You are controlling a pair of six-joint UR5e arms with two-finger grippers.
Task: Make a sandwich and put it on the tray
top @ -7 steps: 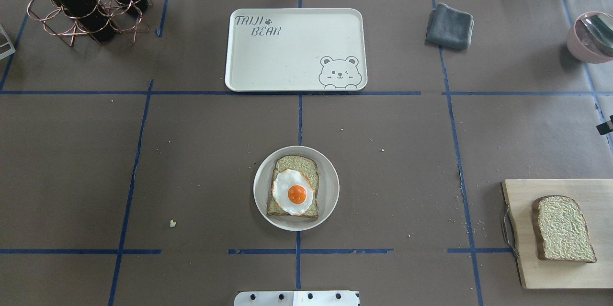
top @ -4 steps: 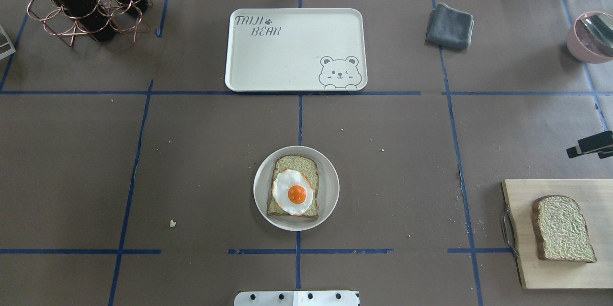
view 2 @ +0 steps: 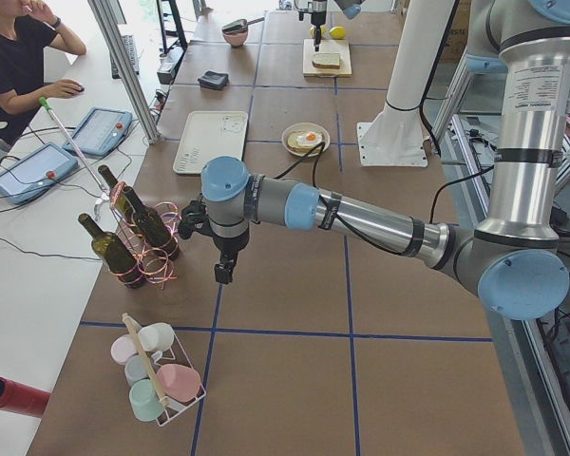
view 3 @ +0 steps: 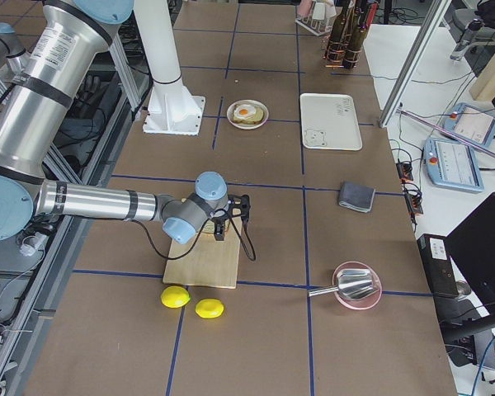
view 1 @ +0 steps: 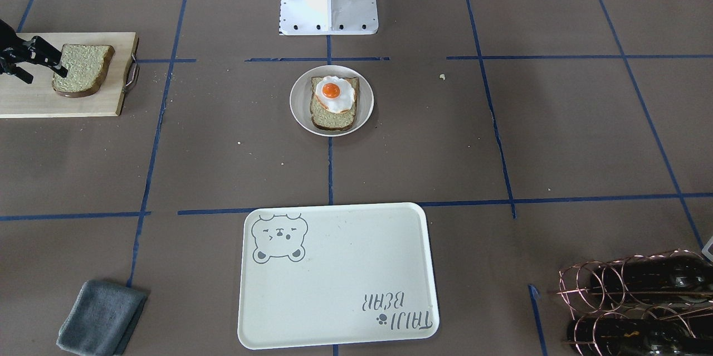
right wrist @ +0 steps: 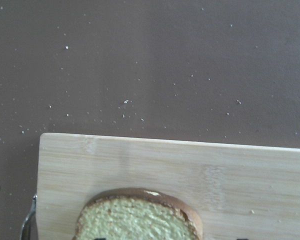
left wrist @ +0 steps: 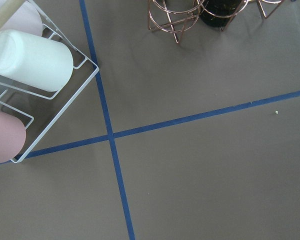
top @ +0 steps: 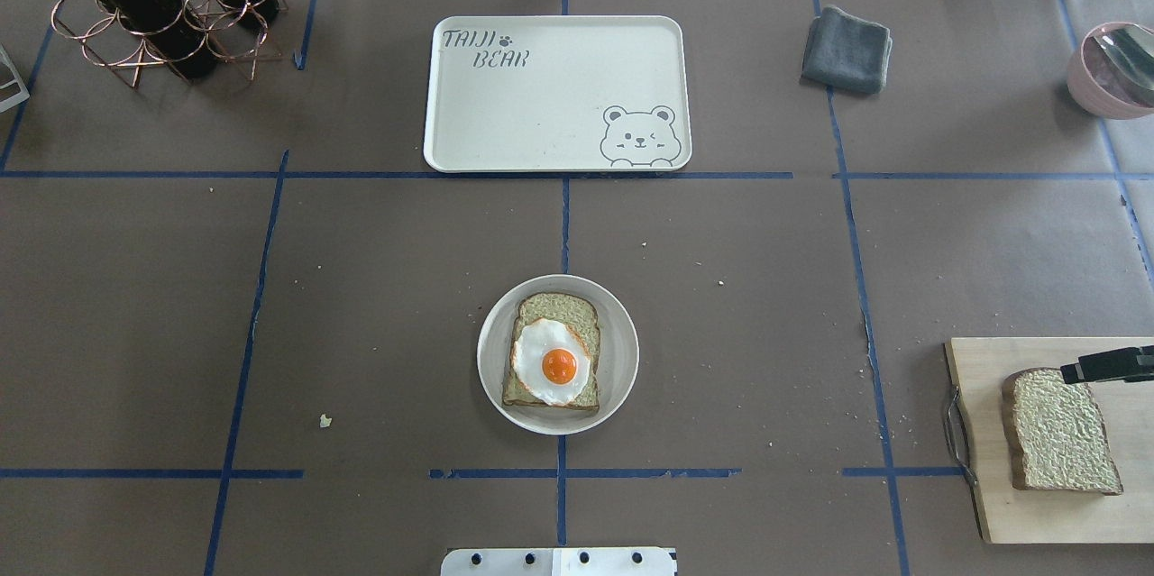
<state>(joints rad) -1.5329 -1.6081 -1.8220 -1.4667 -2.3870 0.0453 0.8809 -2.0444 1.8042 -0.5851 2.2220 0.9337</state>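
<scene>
A small round whitish plate (top: 622,351) near the table's middle holds one bread slice (top: 559,304) with a fried egg (top: 552,361) on top. A second bread slice (top: 1059,432) lies on the wooden cutting board (top: 1037,513) at the right. My right gripper (view 1: 47,77) is open over that slice's far end, one finger (top: 1104,366) showing at the overhead view's right edge. The cream tray (top: 541,107) lies bare at the far middle. My left gripper (view 2: 225,271) hangs near the bottle rack, far from the plate; I cannot tell if it is open.
A copper rack with wine bottles (top: 153,4) stands far left, and a wire rack of cups (left wrist: 25,75) lies beyond it. A grey cloth (top: 846,49) and a pink bowl with a spoon (top: 1113,71) are far right. Two lemons (view 3: 194,303) lie beside the board.
My right gripper has come in from the table's right edge toward the robot's side, and now stands over the bread slice on the cutting board. Nothing else has moved.
</scene>
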